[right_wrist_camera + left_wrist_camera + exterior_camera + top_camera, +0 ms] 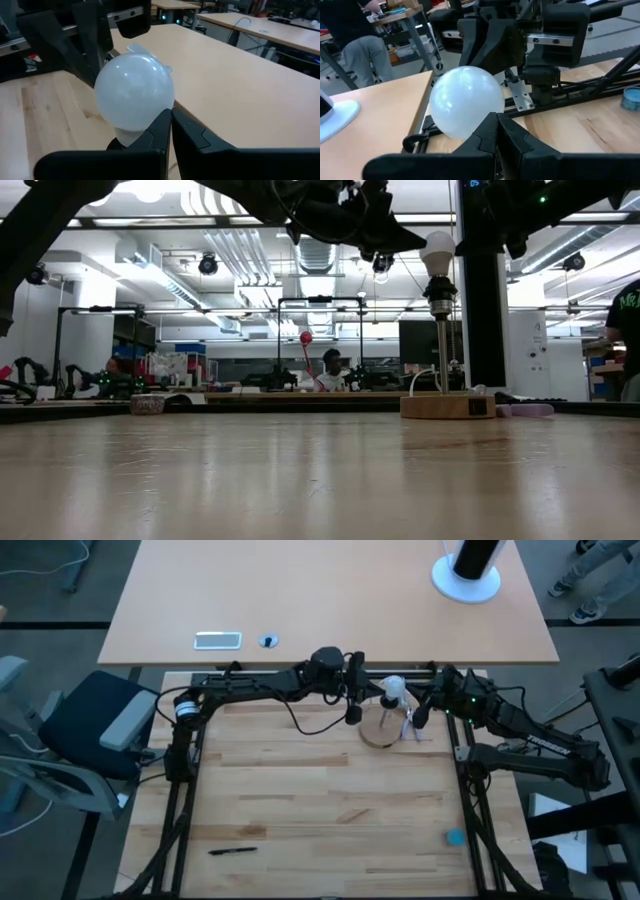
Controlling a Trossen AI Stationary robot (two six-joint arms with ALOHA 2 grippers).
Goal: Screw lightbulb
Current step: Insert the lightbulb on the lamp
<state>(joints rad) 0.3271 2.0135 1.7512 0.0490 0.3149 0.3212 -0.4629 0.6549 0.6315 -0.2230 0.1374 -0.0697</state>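
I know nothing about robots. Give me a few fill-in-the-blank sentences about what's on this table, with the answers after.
1. The lightbulb sits on top of a thin post rising from a round ____ base.
2. The left gripper has its fingers ____.
3. The right gripper is close beside the ____.
4. A black ____ lies near the table's front edge.

Missing words: wooden; shut; lightbulb; pen
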